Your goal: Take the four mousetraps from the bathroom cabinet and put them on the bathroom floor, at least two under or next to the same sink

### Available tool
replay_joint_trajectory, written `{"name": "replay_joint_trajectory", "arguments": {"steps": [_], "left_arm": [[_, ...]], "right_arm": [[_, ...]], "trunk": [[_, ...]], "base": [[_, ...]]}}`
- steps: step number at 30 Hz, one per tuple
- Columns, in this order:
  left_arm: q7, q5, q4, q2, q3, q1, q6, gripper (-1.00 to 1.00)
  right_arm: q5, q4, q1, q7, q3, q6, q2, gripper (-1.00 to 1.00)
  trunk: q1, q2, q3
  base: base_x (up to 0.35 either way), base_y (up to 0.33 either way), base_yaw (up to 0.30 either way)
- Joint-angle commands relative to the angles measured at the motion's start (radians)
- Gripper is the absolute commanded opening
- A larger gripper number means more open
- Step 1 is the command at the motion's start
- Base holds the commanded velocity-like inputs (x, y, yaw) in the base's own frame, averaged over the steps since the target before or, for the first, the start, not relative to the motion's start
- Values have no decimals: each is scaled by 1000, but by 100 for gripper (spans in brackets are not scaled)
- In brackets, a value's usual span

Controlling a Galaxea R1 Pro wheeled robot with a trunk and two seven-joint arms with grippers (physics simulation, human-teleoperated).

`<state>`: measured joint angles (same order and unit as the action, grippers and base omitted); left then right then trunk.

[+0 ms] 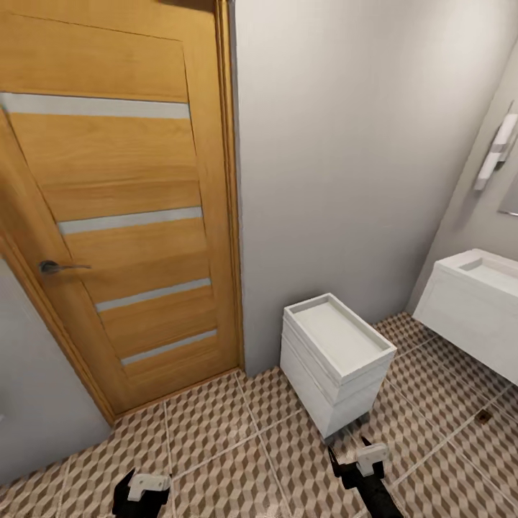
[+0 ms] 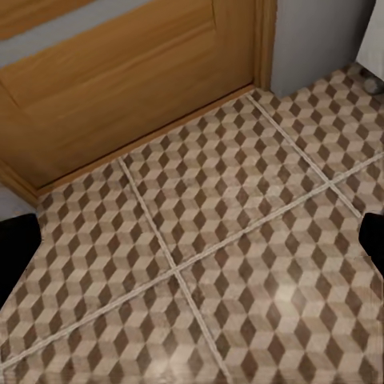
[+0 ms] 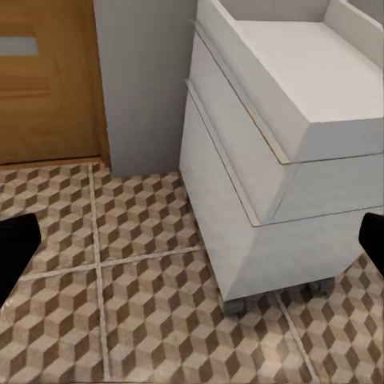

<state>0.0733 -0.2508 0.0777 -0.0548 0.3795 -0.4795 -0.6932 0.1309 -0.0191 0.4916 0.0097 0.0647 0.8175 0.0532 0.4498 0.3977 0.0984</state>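
Observation:
The bathroom floor of brown, beige and white cube-pattern tiles spreads in front of me. A white bathroom sink on a wall-hung box is at the right edge. The mousetraps and the cabinet are out of view. My left gripper hangs low over the tiles near the door, open and empty, its black fingertips far apart in the left wrist view. My right gripper is open and empty too, just in front of a white drawer unit, with one fingertip at each side of the right wrist view.
A closed wooden door with a lever handle fills the left. A white drawer unit on casters stands against the grey wall. A small dark spot lies on the floor by the sink, too small to identify.

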Motion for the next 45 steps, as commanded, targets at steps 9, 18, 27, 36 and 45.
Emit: {"name": "replay_joint_trajectory", "arguments": {"steps": [9,18,27,36,45], "left_arm": [[5,-2,3,1,9,-1,-4,100],[5,-2,3,1,9,-2,-5,100],[5,-2,3,1,9,-2,-5,100],[5,-2,3,1,9,-2,-5,100],[5,-2,4,1,9,-1,-5,100]], "right_arm": [[-4,1,1,1,6,3,0,100],[-4,1,1,1,6,3,-1,100],[-4,1,1,1,6,3,-1,100],[-4,1,1,1,6,3,-1,100],[-4,1,1,1,6,3,-1,100]], "trunk": [[0,2,2],[0,2,2],[0,2,2],[0,2,2],[0,2,2]], "base": [[-237,196,253],[-219,181,253],[-40,32,253],[-2,1,253],[0,0,253]]}}
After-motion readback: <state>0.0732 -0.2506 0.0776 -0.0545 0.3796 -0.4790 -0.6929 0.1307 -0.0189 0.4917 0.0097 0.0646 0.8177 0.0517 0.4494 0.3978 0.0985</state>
